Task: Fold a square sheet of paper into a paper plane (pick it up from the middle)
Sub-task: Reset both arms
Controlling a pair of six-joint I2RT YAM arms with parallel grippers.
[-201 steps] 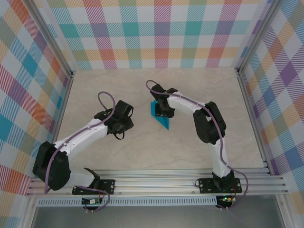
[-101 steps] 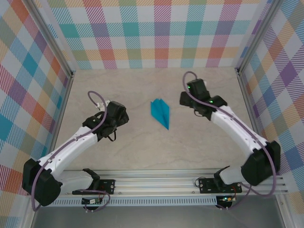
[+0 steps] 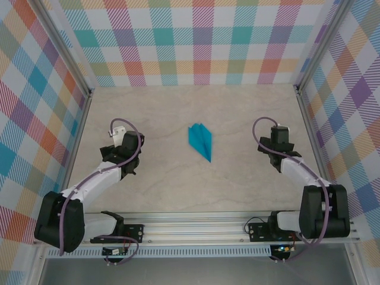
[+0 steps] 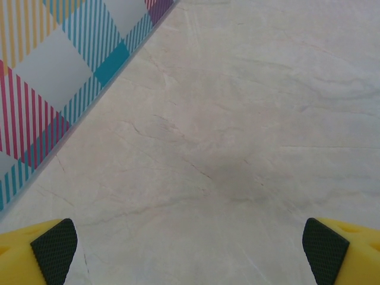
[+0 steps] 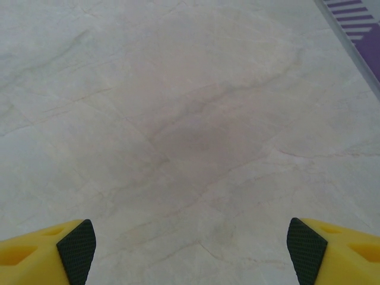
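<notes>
Risk: an arm sweep could knock the paper plane (image 3: 200,141) (lying loose); left gripper (image 4: 190,244) and right gripper (image 5: 190,243) both gape empty.

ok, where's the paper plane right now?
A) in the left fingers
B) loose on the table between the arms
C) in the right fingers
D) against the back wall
B: the paper plane lies flat on the table midway between the arms, untouched; the left fingers and right fingers stand open over bare tabletop.
</notes>
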